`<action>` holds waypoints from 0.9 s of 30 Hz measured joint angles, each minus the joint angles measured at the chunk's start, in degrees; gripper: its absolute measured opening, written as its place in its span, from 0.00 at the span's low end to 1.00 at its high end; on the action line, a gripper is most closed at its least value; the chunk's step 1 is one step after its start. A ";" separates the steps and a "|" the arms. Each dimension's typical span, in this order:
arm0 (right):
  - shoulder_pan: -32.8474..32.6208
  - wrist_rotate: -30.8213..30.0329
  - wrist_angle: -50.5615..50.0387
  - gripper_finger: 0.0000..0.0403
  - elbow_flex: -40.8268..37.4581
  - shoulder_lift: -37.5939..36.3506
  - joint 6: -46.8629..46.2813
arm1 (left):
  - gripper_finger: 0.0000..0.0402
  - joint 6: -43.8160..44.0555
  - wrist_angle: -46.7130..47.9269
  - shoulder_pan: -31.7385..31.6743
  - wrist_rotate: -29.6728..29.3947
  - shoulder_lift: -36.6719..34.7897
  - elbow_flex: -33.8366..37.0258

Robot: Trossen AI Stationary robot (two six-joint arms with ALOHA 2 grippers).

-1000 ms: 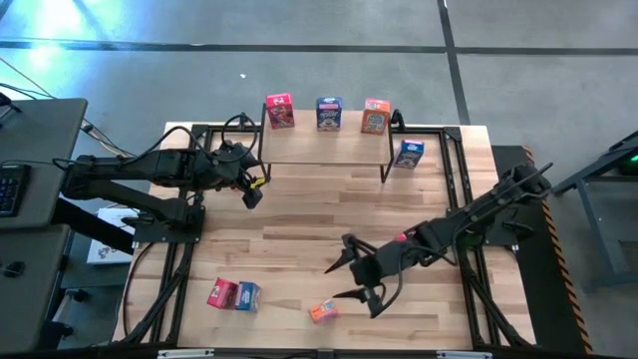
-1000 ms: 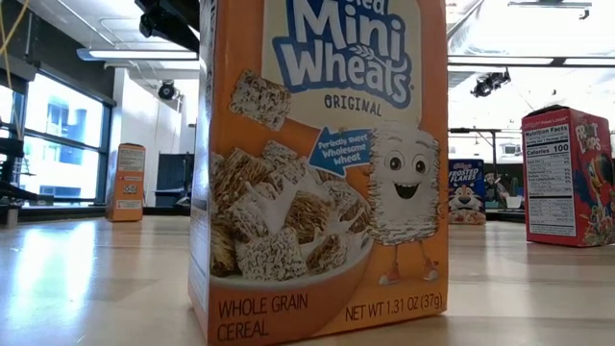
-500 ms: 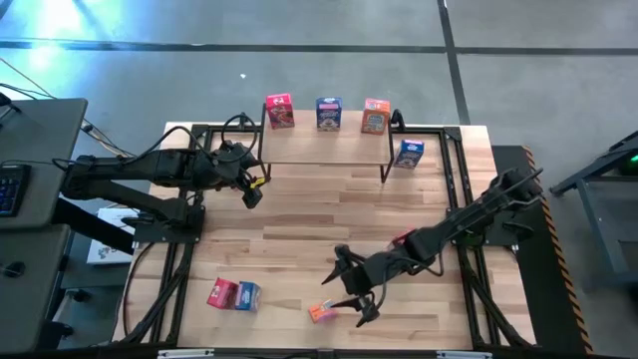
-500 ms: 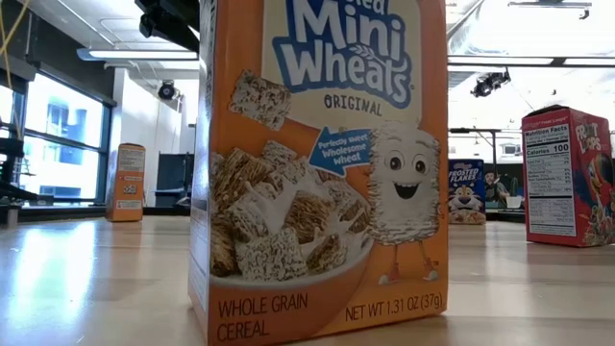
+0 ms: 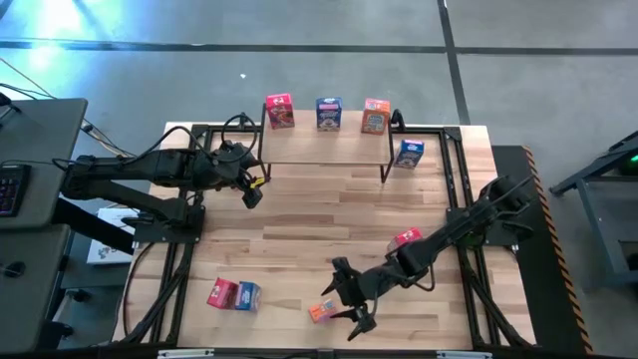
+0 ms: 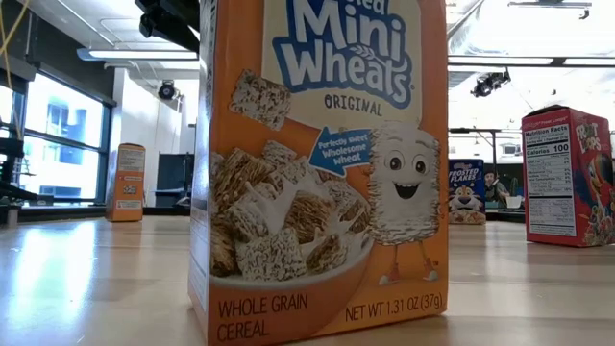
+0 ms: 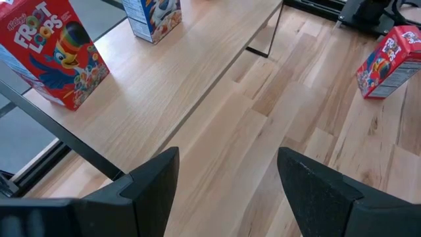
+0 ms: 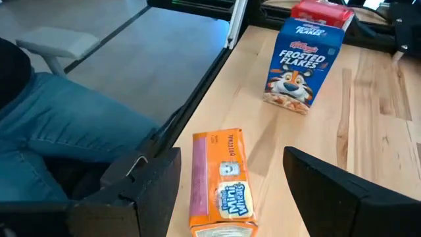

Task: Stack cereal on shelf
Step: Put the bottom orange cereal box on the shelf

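Orange Mini Wheats box [image 8: 221,181] sits between my right gripper's [image 5: 351,305] wide-apart fingers [image 8: 146,185], not touching; I see nothing grasped.

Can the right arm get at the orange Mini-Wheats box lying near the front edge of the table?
Probably yes. The right hand hangs open just beside the orange box, and nothing lies between them.

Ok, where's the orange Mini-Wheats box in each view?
High view: Mini-Wheats box near the table's front edge, at the open right gripper.
Low view: box fills the centre foreground.
Left wrist view: not in it.
Right wrist view: box just ahead of the fingers.
Shared landmark: Frosted Flakes box.
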State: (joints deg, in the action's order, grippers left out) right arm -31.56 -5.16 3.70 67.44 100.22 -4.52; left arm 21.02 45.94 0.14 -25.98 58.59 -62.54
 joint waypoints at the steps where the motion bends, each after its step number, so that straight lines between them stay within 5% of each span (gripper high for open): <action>1: -0.06 -0.06 0.10 0.65 0.00 0.28 -0.02 | 0.62 0.00 -0.01 0.00 0.00 0.00 0.00; 27: -0.76 -0.62 -4.74 0.65 0.00 2.61 -3.16 | 0.62 -0.07 -0.18 0.00 0.07 0.00 0.00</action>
State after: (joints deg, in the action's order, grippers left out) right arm -32.32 -5.78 -1.04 67.44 102.83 -7.68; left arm 20.95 45.76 0.14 -25.91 58.59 -62.54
